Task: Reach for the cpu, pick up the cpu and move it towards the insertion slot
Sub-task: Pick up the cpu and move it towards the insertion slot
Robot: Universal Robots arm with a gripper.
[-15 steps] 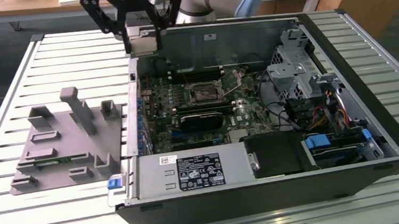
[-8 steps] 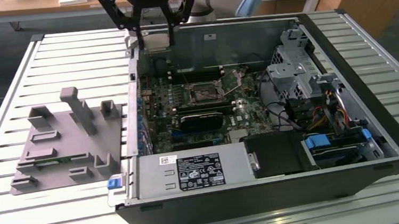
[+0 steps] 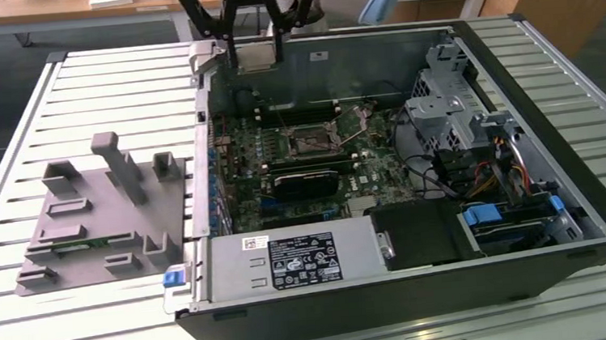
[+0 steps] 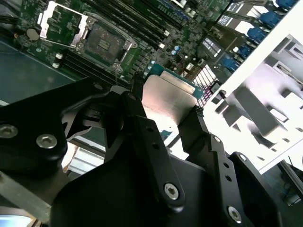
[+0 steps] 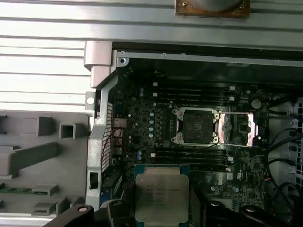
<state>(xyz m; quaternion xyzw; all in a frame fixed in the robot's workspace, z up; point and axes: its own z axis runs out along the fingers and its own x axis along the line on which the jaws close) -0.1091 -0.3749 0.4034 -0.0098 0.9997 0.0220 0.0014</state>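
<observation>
The cpu (image 5: pixel 162 197) is held in the gripper (image 3: pixel 252 29), above the open computer case (image 3: pixel 559 117) and clear of the motherboard (image 3: pixel 279 143). In the exterior view the cpu sits at the far edge of the case, well above the board and some way from the insertion slot (image 3: pixel 307 141). The jaws are closed on the cpu: in the second wrist view one black finger (image 4: pixel 149 142) bears on each of two opposite edges, so the chip is pinched edgewise. This grip probably leaves the flat faces free for seating in the socket.

The cpu is a flat square chip. In the first wrist view its top is a silvery metal plate with faint print, set on a green substrate with a thin pale border. In the second wrist view the plate catches the light and appears pale and smooth.

The insertion slot (image 5: pixel 195 125) lies near the middle of the board. It is a dark square socket in a silvery metal frame. Its cover plate (image 5: pixel 240 127) is swung open to one side, so the socket is exposed and ready to accept the chip. Long black memory slots (image 5: pixel 191 92) run along both sides of the socket.

Outside the case, on the exterior view's left, a grey fixture (image 3: pixel 96 219) with upright pegs and recesses rests on the slatted table (image 3: pixel 112 87).
</observation>
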